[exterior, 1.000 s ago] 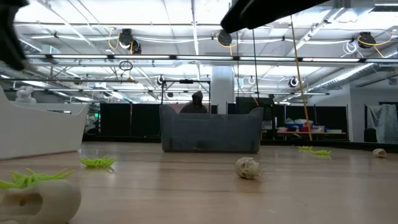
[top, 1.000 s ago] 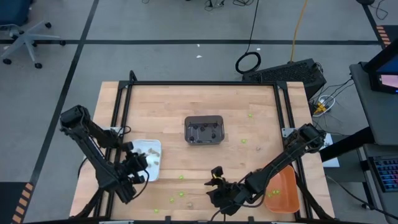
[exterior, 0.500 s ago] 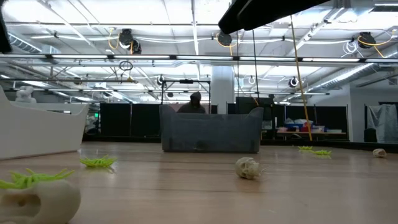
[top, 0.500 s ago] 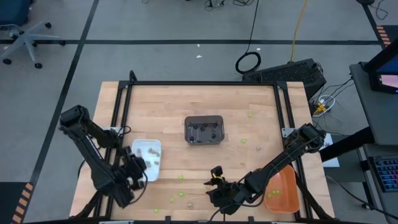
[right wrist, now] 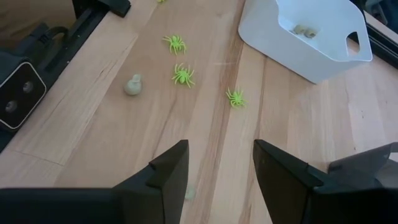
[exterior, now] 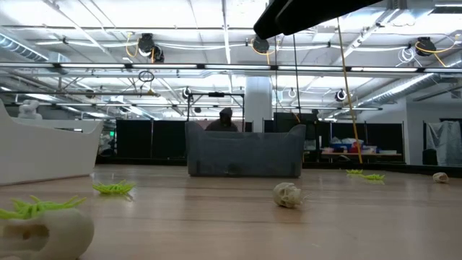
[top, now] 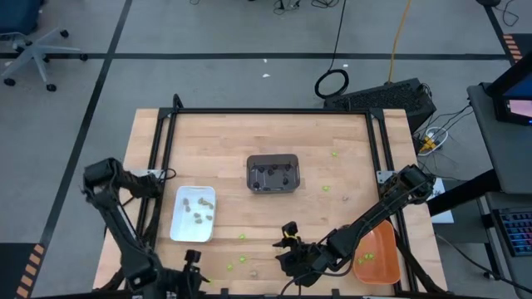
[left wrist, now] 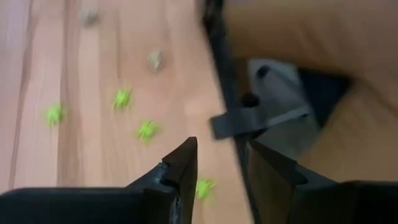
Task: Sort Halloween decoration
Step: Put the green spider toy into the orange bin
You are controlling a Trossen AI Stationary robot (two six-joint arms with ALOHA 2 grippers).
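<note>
The Halloween decoration lies scattered on the wooden table as lime-green spiders (right wrist: 183,75) (left wrist: 147,129) and pale tan pieces (right wrist: 133,84) (exterior: 287,195). More tan pieces (top: 199,209) lie in the white tray (top: 179,226). Dark pieces sit in the dark grey tray (top: 273,173). My left gripper (left wrist: 221,155) (top: 194,270) hangs open at the table's near edge, left of centre, holding nothing. A green spider (left wrist: 204,188) lies just below its fingers. My right gripper (right wrist: 217,155) (top: 287,245) stands open above the near middle of the table, also holding nothing.
An orange tray (top: 378,256) sits at the near right corner. A black frame rail (left wrist: 217,74) runs along the table's near edge beside my left gripper. A small camera (right wrist: 18,93) is mounted at that edge. Bare wood lies between the trays.
My left gripper has swung from above the white tray toward the table's near edge and has tipped to a flatter slant. The tray and its tan pieces now show uncovered. My right arm has kept still.
</note>
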